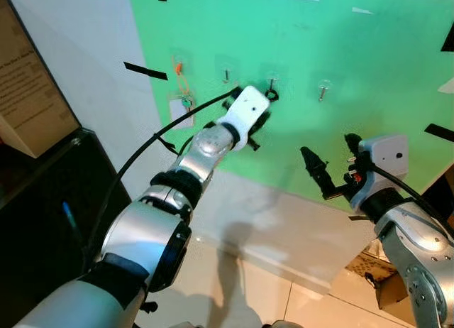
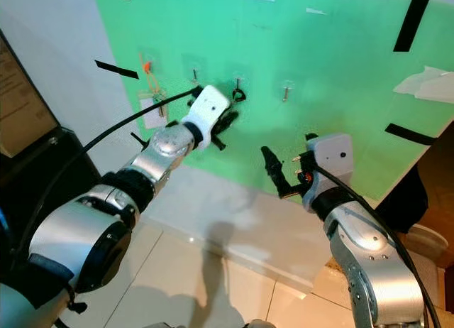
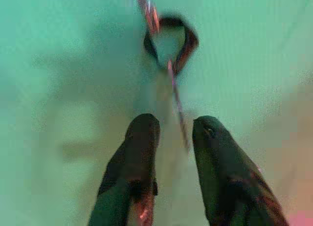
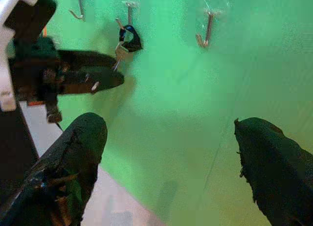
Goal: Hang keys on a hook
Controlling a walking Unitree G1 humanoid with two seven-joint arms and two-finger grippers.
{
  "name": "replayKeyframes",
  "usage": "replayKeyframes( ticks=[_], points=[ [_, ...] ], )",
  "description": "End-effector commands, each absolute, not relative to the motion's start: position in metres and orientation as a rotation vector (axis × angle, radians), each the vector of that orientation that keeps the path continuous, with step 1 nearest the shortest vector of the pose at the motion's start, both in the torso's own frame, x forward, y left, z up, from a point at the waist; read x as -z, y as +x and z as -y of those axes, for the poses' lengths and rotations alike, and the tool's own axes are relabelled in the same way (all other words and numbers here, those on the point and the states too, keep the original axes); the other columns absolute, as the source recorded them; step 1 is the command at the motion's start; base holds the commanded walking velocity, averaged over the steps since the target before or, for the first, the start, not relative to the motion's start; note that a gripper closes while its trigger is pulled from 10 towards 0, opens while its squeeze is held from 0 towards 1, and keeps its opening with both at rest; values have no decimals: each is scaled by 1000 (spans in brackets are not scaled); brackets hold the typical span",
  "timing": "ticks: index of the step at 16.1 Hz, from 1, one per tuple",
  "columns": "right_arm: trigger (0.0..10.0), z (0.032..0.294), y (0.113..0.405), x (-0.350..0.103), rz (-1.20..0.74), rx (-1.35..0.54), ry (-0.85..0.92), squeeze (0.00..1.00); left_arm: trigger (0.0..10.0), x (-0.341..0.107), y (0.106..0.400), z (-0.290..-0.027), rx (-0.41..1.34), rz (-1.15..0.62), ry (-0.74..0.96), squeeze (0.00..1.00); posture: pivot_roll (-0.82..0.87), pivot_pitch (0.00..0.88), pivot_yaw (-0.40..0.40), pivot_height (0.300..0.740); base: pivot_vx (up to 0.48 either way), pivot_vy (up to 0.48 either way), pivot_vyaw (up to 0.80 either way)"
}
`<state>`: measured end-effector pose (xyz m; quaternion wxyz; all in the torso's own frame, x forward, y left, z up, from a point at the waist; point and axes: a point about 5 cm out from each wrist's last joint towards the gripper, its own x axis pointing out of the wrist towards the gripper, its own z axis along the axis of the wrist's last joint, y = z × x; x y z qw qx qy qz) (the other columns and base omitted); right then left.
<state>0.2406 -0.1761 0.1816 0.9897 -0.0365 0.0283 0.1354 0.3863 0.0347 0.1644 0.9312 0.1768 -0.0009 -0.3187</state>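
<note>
A green wall panel (image 1: 355, 72) carrying a row of small metal hooks is faced. The left gripper (image 3: 168, 133) is held just below the black-looped keys (image 4: 128, 40), seen hanging on a hook (image 4: 128, 13); its fingers (image 3: 142, 138) are slightly parted, gripping nothing. The right gripper (image 4: 166, 138) is wide open, empty. Hanging is judged done; withdrawal is called for.

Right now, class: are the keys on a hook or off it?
On. The keys hang by their black loop from a hook on the green board, and the left gripper, open, sits just below them.

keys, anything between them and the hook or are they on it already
Nothing visible in the way: the keys already hang by their black loop on a hook, with the left gripper open just below them.
</note>
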Motion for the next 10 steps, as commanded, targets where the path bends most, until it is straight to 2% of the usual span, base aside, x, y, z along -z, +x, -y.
replayKeyframes(
  ticks=[1,4,8,9,10],
  points=[
    [10000,177,242,-184,-54,-267,-48,0,10000,-165,387,-40,642,5,330,1000,-213,0,55,740,0,0,0],
    [10000,177,244,-175,-78,-235,-18,0,10000,-161,386,-52,596,35,241,1000,-179,0,56,740,0,0,0],
    [10000,171,243,-157,-92,-175,-54,0,10000,-139,374,-76,543,65,236,1000,-150,0,61,740,0,0,0],
    [10000,170,238,-139,-143,-132,-148,0,10000,-132,354,-97,499,102,201,1000,-116,0,54,740,0,0,800],
    [10000,169,237,-134,-151,-128,-190,0,10000,-132,348,-101,489,114,190,1000,-109,0,53,740,0,0,800]
  ],
)
